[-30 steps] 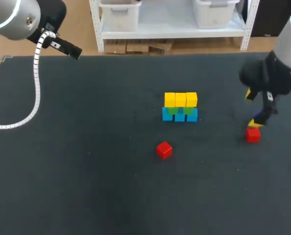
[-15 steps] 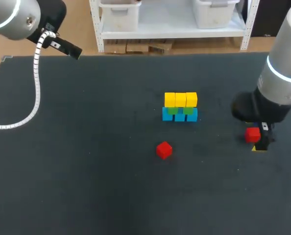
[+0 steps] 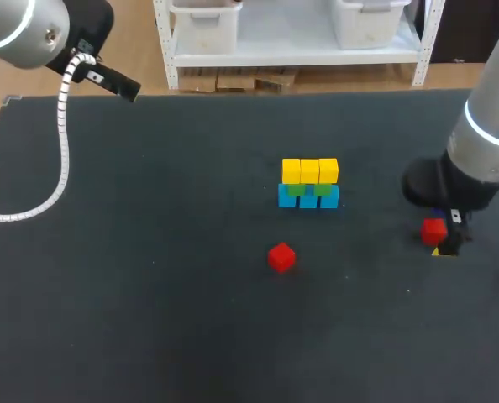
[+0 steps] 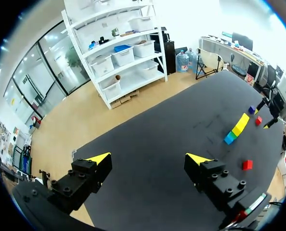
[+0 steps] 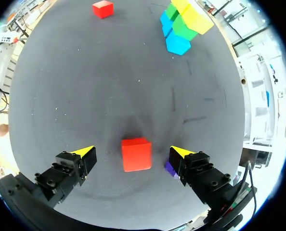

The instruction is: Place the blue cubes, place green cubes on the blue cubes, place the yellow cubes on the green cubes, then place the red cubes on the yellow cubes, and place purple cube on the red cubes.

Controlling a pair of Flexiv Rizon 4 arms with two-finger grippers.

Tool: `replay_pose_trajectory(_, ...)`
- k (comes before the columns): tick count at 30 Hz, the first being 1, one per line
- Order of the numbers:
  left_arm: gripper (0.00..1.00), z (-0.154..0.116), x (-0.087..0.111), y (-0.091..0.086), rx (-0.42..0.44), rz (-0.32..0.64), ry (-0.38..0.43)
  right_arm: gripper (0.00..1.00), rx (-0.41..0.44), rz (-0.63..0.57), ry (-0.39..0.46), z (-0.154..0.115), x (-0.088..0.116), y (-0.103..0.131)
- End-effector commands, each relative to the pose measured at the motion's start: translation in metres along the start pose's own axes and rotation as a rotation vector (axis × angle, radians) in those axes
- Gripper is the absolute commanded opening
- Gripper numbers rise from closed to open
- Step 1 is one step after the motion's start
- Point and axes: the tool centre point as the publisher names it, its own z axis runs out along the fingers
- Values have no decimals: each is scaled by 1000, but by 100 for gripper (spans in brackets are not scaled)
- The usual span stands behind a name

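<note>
Dark counter: blue-green-yellow stack built at centre; red and purple layers outstanding. Right claw, spread wide and gripping nothing, is set astride the right-hand red cube; second red cube lies lower centre.

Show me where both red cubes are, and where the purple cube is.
right-hand red cube point(image 5: 136, 154): right wrist view, on its top face.
middle red cube point(image 3: 281, 257): head view, on its centre.
purple cube point(image 5: 168, 168): right wrist view, on its visible corner.
</note>
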Motion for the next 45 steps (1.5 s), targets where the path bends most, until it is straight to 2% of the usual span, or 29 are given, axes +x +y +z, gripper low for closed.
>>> replay_pose_trajectory(1, 100, 1, 0, 1, 3, 1, -1, 100, -27, -8, 0, 3, -2, -12)
replay_pose_trajectory(3, 100, 1, 0, 1, 3, 1, -1, 100, -38, -16, 3, 3, -3, -14)
replay_pose_trajectory(4, 100, 1, 0, 1, 3, 1, -1, 60, -42, -20, 7, 4, -3, -15)
replay_pose_trajectory(5, 100, 1, 0, 1, 3, 1, -1, 32, -47, -19, 10, 5, -2, -16)
replay_pose_trajectory(6, 100, 1, 0, 1, 3, 1, -1, 9, -55, -15, 5, 6, -2, -17)
replay_pose_trajectory(7, 100, 1, 0, 1, 3, 1, -1, 0, -64, -12, -5, 6, -2, -17)
replay_pose_trajectory(21, 100, 1, 0, 1, 3, 1, -1, 0, -101, -24, -7, -1, -6, -20)
replay_pose_trajectory(23, 100, 1, 0, 1, 3, 1, -1, 0, -113, 25, -29, -11, -8, -26)
replay_pose_trajectory(26, 100, 1, 0, 1, 3, 1, -1, 0, -133, 63, -18, -30, -15, -32)
replay_pose_trajectory(28, 100, 1, 0, 1, 3, 1, -1, 0, -97, 94, 34, -42, -19, -38)
replay_pose_trajectory(31, 100, 1, 0, 1, 3, 1, -1, 0, -61, 116, 24, -65, -29, -44)
replay_pose_trajectory(39, 100, 1, 0, 1, 3, 1, -1, 0, -44, 130, 41, -112, -60, -58)
replay_pose_trajectory(42, 100, 1, 0, 1, 3, 1, -1, 0, -32, 88, 2, -126, -74, -63)
replay_pose_trajectory(45, 100, 1, 0, 1, 3, 1, -1, 0, -28, 57, 3, -132, -88, -70)
